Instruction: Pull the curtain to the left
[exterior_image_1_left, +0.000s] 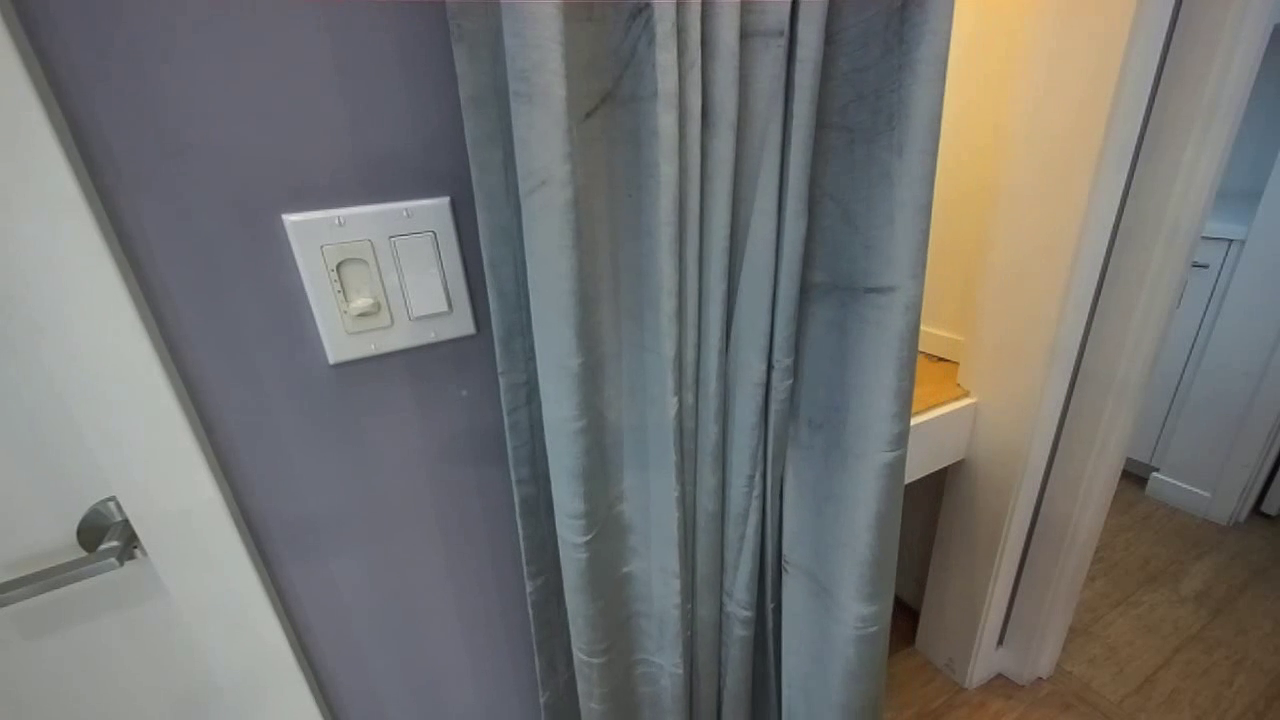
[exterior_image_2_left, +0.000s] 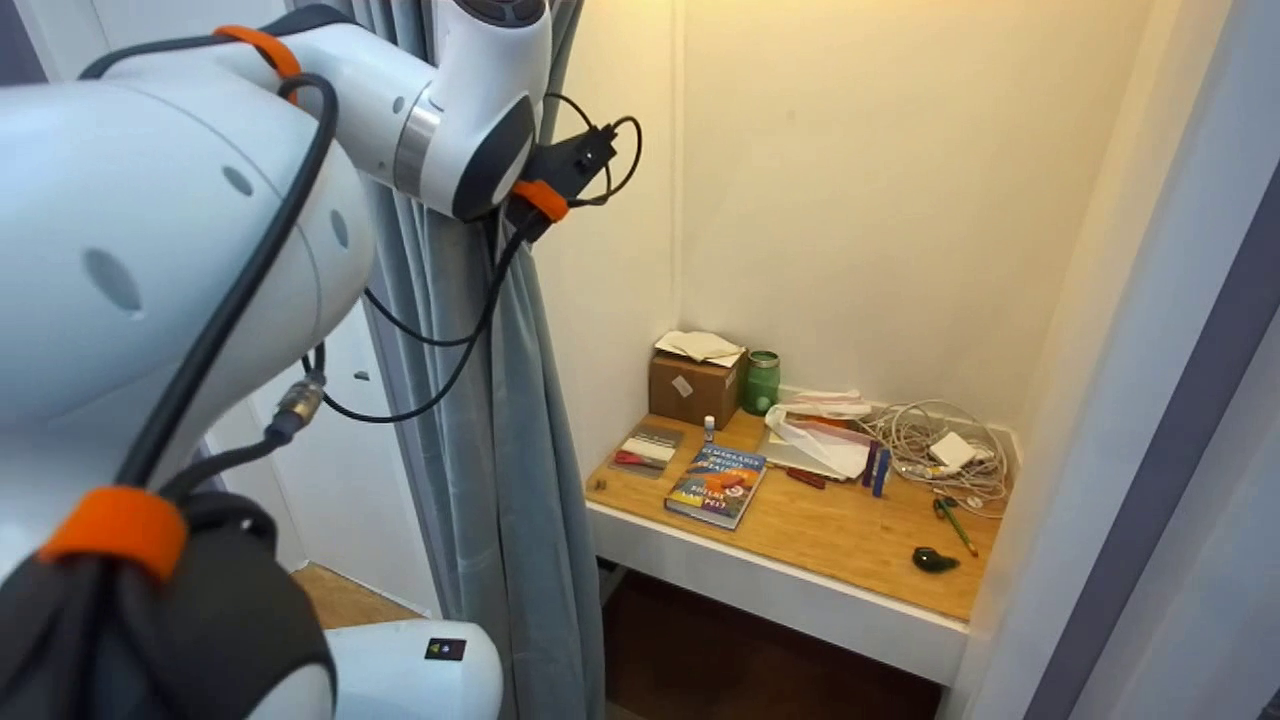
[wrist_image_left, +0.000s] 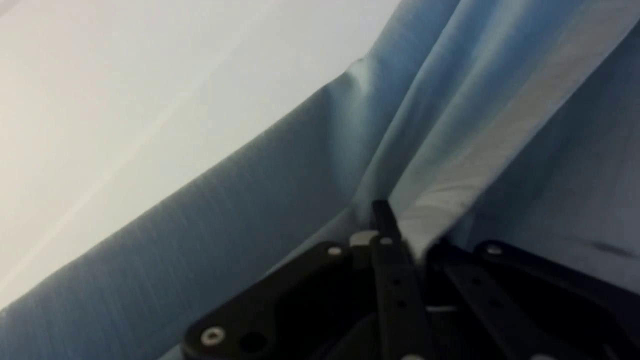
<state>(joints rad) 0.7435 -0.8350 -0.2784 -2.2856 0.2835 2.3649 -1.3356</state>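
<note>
Looking through the wrist view, I see the gripper (wrist_image_left: 414, 245) pinching a fold of the curtain (wrist_image_left: 310, 175), its jaws drawn in close with the cloth between them. In both exterior views the curtain hangs in long bunched pleats, with the lit nook (exterior_image_2_left: 860, 210) to the right of it.

In an exterior view I can look into the nook, onto its wooden shelf (exterior_image_2_left: 840, 535). A cardboard box (exterior_image_2_left: 685, 390) has papers (exterior_image_2_left: 700, 347) lying on top; what it holds I cannot tell. Just beside it a green jar (exterior_image_2_left: 762, 388) stands upright; I cannot make out what is inside. A small bottle (exterior_image_2_left: 709, 430) stands in front of the box, and a book (exterior_image_2_left: 715, 487) lies flat nearer the shelf's edge. Farther right are a heap of white sheets (exterior_image_2_left: 820, 445) and a tangle of cables (exterior_image_2_left: 905, 430) with a small white block (exterior_image_2_left: 952, 449) among them.

Only an exterior view gives me the arm (exterior_image_2_left: 170, 230), bent across in front of the curtain; the jaws I get from the wrist view alone. In an exterior view I have the wall switch (exterior_image_1_left: 380, 280) just beside the curtain, on a grey-purple wall (exterior_image_1_left: 390, 470), and left of that a metal handle (exterior_image_1_left: 80, 570) on a white door (exterior_image_1_left: 110, 650). There just a corner of the shelf peeks past the curtain, and a white cupboard (exterior_image_1_left: 1175, 370) shows farther right.
</note>
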